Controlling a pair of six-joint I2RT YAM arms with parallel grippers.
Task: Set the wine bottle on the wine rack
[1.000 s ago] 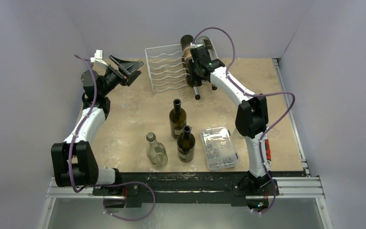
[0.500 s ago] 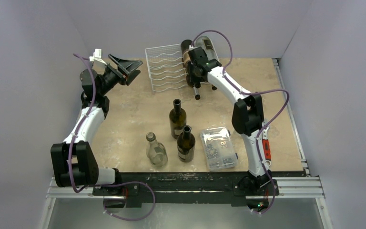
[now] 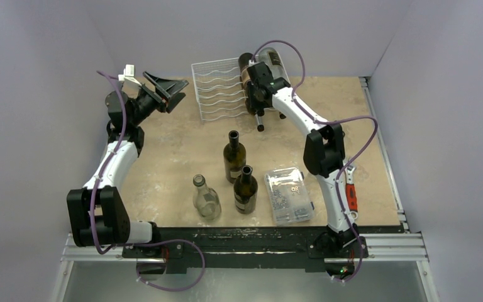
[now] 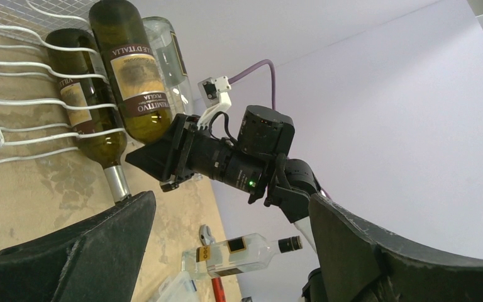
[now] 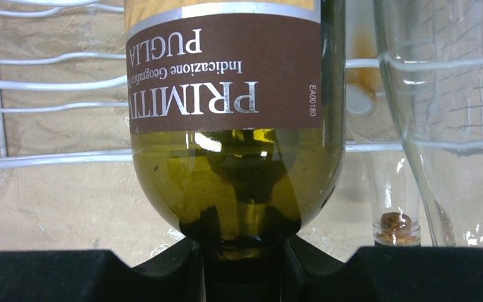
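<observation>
A: Widest first. The desk (image 3: 163, 157) carries the white wire wine rack (image 3: 217, 88) at its far side, and the right arm is stretched out to it.

B: There's the wine bottle (image 5: 236, 157), dark green with a brown label. It lies almost flat over the rack's right-hand cradles, base toward the back wall.

A: It has company. A second dark bottle (image 4: 78, 88) lies in the wires just beside it, and a clear bottle (image 5: 415, 126) sits on the other side.

B: Three upright bottles (image 3: 234, 157) stand mid-desk, well apart from all this.

A: The left end effector (image 3: 168, 90) hangs left of the rack, fingers spread wide, holding nothing.

B: The right end effector (image 5: 242, 264) is the busy one, pinching the wine bottle's neck just under the shoulder.

A: So this reads as the placing step, nearly home. Whether the glass rests on the wires yet, the views don't settle.

B: The next move probably calls for letting go of the bottle in the cradle between its neighbours without knocking either. After that the fingers would draw back along the line of the neck.
</observation>
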